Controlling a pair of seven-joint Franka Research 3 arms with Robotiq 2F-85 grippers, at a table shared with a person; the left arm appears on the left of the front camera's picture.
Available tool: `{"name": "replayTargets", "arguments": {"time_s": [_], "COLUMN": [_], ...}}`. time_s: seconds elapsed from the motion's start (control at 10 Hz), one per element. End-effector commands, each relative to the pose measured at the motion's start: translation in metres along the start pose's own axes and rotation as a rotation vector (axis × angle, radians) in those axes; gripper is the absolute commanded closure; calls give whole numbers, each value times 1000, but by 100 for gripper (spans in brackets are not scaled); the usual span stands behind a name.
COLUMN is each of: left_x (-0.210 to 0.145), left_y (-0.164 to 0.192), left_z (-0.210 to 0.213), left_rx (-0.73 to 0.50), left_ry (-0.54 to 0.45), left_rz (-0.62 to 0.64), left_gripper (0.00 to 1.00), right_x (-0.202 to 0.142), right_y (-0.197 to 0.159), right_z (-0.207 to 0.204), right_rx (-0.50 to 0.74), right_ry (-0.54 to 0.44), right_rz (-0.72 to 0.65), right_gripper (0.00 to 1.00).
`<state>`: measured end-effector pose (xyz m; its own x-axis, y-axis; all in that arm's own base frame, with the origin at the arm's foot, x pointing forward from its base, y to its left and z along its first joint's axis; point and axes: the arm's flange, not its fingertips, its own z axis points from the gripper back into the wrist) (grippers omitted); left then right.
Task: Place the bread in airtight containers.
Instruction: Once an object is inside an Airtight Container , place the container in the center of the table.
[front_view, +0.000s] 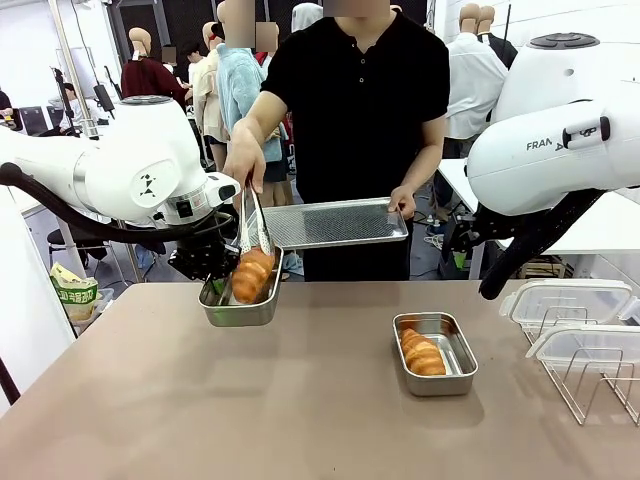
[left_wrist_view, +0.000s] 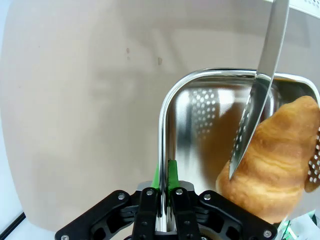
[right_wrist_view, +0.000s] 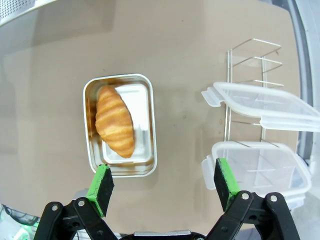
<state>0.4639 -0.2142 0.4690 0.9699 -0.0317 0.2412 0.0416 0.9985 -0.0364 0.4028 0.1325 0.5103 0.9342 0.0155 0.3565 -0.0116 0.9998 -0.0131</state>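
Observation:
My left gripper (front_view: 216, 286) is shut on the rim of one steel airtight container (front_view: 240, 314), at the table's far left. A person's hand holds metal tongs (front_view: 252, 225) around a croissant (front_view: 252, 276), which hangs tilted in that tub. In the left wrist view my gripper (left_wrist_view: 163, 173) pinches the container (left_wrist_view: 163, 125) wall, with the croissant (left_wrist_view: 272, 165) and a tong blade (left_wrist_view: 260, 100) inside. The second container (front_view: 457, 352) sits on the table right of centre with a croissant (front_view: 422, 353) lying in it. My right gripper (right_wrist_view: 162, 177) hovers open above that container (right_wrist_view: 141, 100) and its croissant (right_wrist_view: 115, 120).
The person's other hand holds a flat perforated tray (front_view: 335, 222) over the far edge. Two translucent lids (front_view: 565, 300) (front_view: 590, 348) rest on a wire rack (front_view: 575, 385) at the right, and the lids (right_wrist_view: 260, 102) (right_wrist_view: 257, 170) also lie beside my right gripper. Bare tabletop spreads at the front.

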Motion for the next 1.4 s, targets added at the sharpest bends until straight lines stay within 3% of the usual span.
{"name": "replayTargets", "arguments": {"time_s": [0.0, 1.3], "left_x": [0, 0], "left_y": [1, 1], "left_z": [3, 3], "left_rx": [-1, -1], "left_ry": [-7, -7], "left_rz": [5, 5], "left_gripper": [100, 100], "right_x": [0, 0], "right_y": [1, 1], "right_z": [0, 0], "right_rx": [-4, -4], "right_ry": [-5, -5], "right_rz": [-11, -11], "right_gripper": [0, 0]}}
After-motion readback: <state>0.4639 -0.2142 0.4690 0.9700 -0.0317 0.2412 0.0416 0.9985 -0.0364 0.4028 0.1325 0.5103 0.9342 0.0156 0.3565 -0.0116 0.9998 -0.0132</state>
